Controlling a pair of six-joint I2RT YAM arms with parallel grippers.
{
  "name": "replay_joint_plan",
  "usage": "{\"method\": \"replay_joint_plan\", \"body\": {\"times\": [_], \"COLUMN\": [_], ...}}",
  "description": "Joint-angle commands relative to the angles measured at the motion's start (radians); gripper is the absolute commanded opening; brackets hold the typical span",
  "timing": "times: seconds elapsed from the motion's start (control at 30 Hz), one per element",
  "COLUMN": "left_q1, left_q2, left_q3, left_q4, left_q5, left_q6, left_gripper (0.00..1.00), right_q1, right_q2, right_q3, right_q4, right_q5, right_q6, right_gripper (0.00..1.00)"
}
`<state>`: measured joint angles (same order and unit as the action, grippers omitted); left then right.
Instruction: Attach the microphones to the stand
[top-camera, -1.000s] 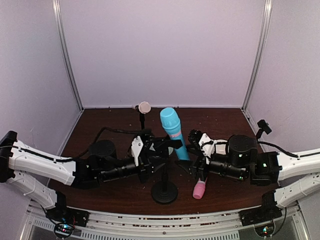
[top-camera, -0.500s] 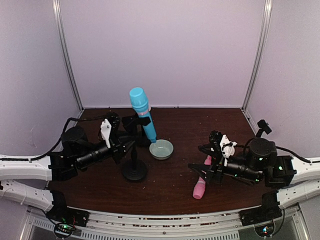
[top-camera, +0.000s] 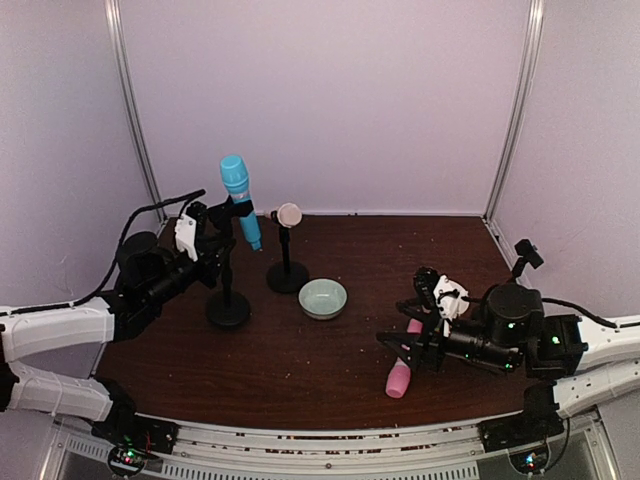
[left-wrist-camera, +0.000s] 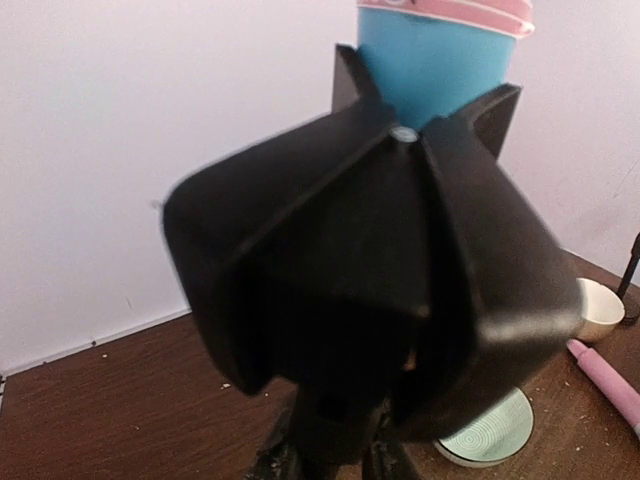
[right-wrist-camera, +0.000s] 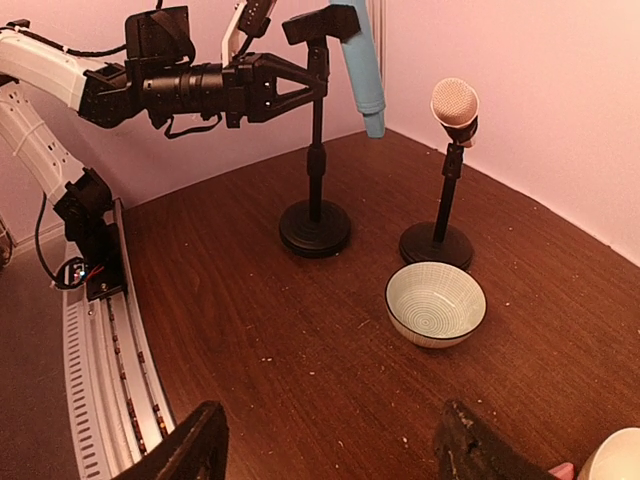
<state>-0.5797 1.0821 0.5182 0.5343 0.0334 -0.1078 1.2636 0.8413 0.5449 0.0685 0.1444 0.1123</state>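
At the upper left of the top view, the left arm reaches from the lower left edge up and inward, forearm nearly level, wrist raised off the table (top-camera: 300, 375); the left gripper (top-camera: 225, 243) is pinched tight on the neck of the stand (top-camera: 228, 308), just under its clip; the right wrist view shows the fingers meeting at the pole; the blue mic (top-camera: 238, 195) sits in that clip, tilted, head up and to the left; in the left wrist view the clip fills the frame with the blue mic above it. Just right of it, the cream mic (top-camera: 289, 214) is mounted on a second stand (top-camera: 288, 277); a bowl (top-camera: 323, 298) lies at centre, near that stand's base. At the lower right, the right arm comes in from the right edge, held low and pointing left; the right gripper (top-camera: 408, 325) is spread wide with nothing between its fingers (right-wrist-camera: 190, 450); the pink mic (top-camera: 401, 375) lies flat on the table, head toward the bottom, its thin end under the gripper; I cannot tell whether they touch.
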Motion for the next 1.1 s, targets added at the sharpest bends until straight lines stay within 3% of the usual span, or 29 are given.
{"method": "replay_joint_plan", "body": {"times": [0.0, 0.2, 0.37, 0.6, 0.7, 0.73, 0.77, 0.8, 0.97, 1.07], "left_q1": [0.046, 0.087, 0.086, 0.087, 0.087, 0.085, 0.086, 0.084, 0.07, 0.008], "left_q2": [0.054, 0.109, 0.072, 0.005, -0.025, -0.04, -0.055, -0.068, -0.124, -0.156], "left_q3": [-0.013, -0.068, -0.107, -0.136, -0.15, -0.159, -0.17, -0.185, -0.203, -0.223], "left_q4": [0.302, 0.415, 0.384, 0.321, 0.301, 0.289, 0.282, 0.277, 0.093, -0.003], "left_q5": [0.069, 0.083, -0.01, -0.082, -0.119, -0.133, -0.148, -0.165, -0.21, -0.224], "left_q6": [-0.031, -0.077, -0.077, -0.054, -0.074, -0.085, -0.105, -0.12, -0.224, -0.232], "left_gripper": [0.02, 0.04, 0.36, 0.45, 0.53, 0.6, 0.89, 0.97, 0.98, 0.98], "right_q1": [0.003, 0.003, 0.003, 0.003, 0.003, 0.003, 0.003, 0.003, 0.003, 0.001], "right_q2": [-0.019, -0.058, -0.07, -0.027, -0.019, -0.019, -0.02, -0.022, -0.049, -0.064], "right_q3": [-0.012, -0.037, -0.048, -0.003, 0.025, 0.03, 0.035, 0.041, 0.08, 0.103], "right_q4": [-0.026, -0.047, -0.066, -0.094, -0.127, -0.136, -0.145, -0.156, -0.218, -0.285], "right_q5": [0.043, 0.06, 0.122, 0.122, 0.116, 0.117, 0.12, 0.124, 0.207, 0.319], "right_q6": [0.035, 0.045, 0.052, 0.044, 0.043, 0.041, 0.042, 0.044, 0.07, 0.107], "right_gripper": [0.71, 0.71, 0.72, 0.72, 0.72, 0.72, 0.72, 0.72, 0.73, 0.72]}}
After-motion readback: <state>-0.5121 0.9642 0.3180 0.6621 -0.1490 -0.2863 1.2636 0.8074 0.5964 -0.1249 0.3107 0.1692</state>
